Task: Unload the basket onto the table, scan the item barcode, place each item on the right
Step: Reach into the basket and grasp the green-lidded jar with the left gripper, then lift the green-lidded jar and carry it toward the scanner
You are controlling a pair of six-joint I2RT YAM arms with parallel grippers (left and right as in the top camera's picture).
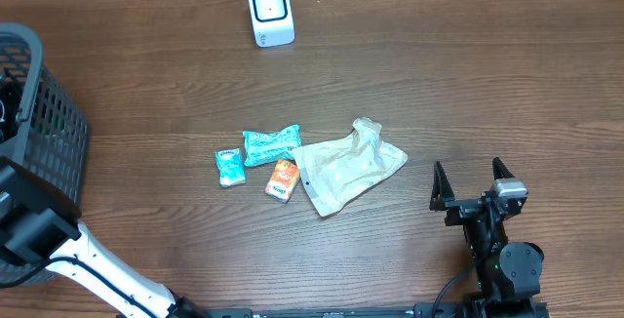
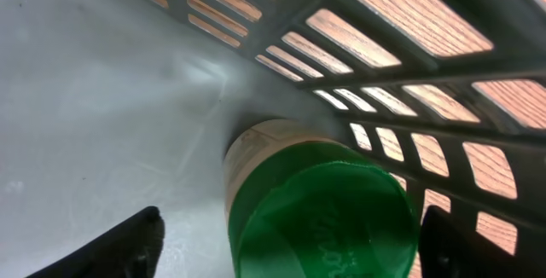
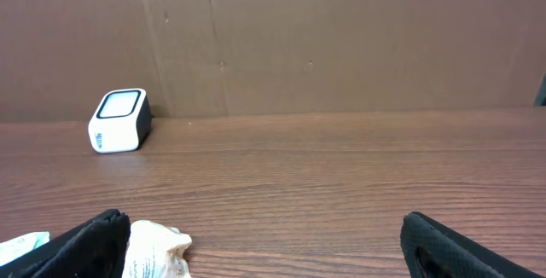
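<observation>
Left jaws: down inside the basket point(image 2: 102, 99) and standing wide. One dark finger point(image 2: 119, 248) sits low at one side of the wrist view, its mate at the opposite edge, so they straddle the green-capped container point(image 2: 320, 214). Nothing is gripped. There is a clear gap on the first side, and the other finger is just beside the cap. The straddle reads as a line-up for a pinch across the cap.

Container: lies tipped on the basket floor, cap toward the camera, pale tan body behind, tucked close to the slotted wall. That wall leaves the finger on that side little room, so a snag is likely. No barcode shows from here; label side unknown.

Right jaws: spread fully, empty, raised over the near right of the desk point(image 1: 507, 84), well apart from everything. Probably parked clear of the scan path.

Further out: the barcode scanner point(image 1: 269, 12) stands upright at the far edge, window facing the arms so an item can be presented to it. Mid-desk cluster: large teal packet point(image 1: 270, 144), small teal packet point(image 1: 229, 167), orange packet point(image 1: 282, 179) and crumpled plastic bag point(image 1: 346, 167), touching or nearly so.

Judgement: pick-up stage, scan not yet begun.
</observation>
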